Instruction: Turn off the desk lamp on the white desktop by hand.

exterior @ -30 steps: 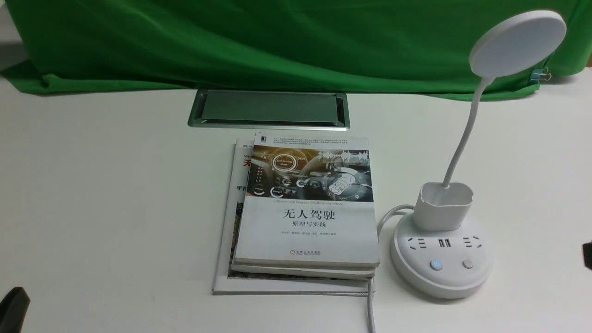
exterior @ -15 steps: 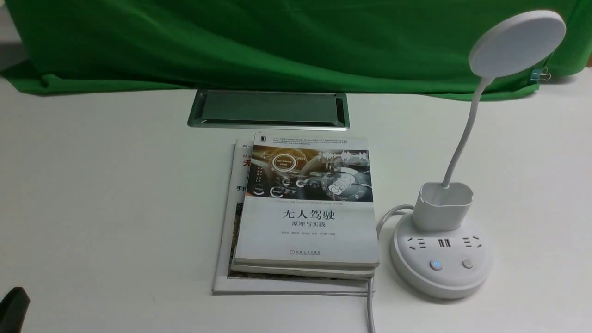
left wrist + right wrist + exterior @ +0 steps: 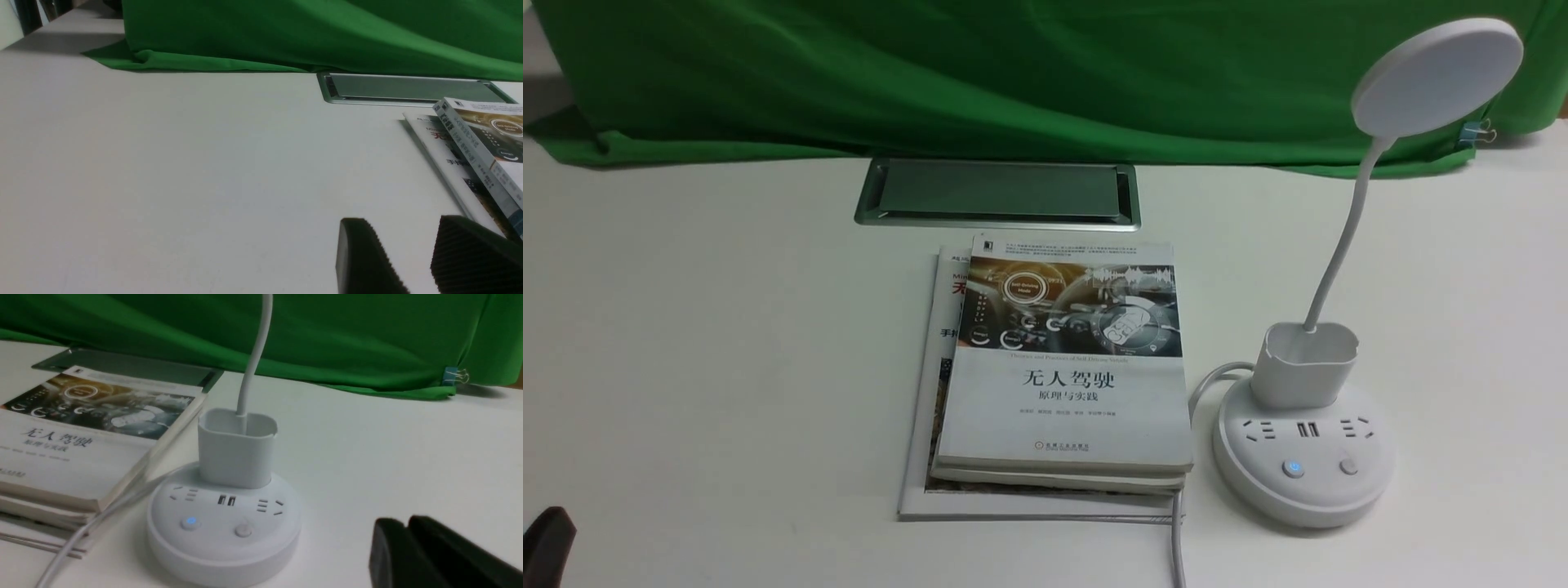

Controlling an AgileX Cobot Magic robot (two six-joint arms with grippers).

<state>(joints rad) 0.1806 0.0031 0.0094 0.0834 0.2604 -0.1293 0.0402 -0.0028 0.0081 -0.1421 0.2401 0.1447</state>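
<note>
Front view: I get only a sliver of the left gripper (image 3: 412, 253), cut at the near left edge; right gripper (image 3: 404, 539) out of frame. Right wrist view: its fingers blurred, lamp head (image 3: 1437, 77) cropped off. Upper book (image 3: 1066, 408) hides much of the lower one (image 3: 915, 482). Cover's small print unreadable.

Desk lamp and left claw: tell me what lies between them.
In the front view, the stack of books lies between the left claw and the desk lamp.
</note>
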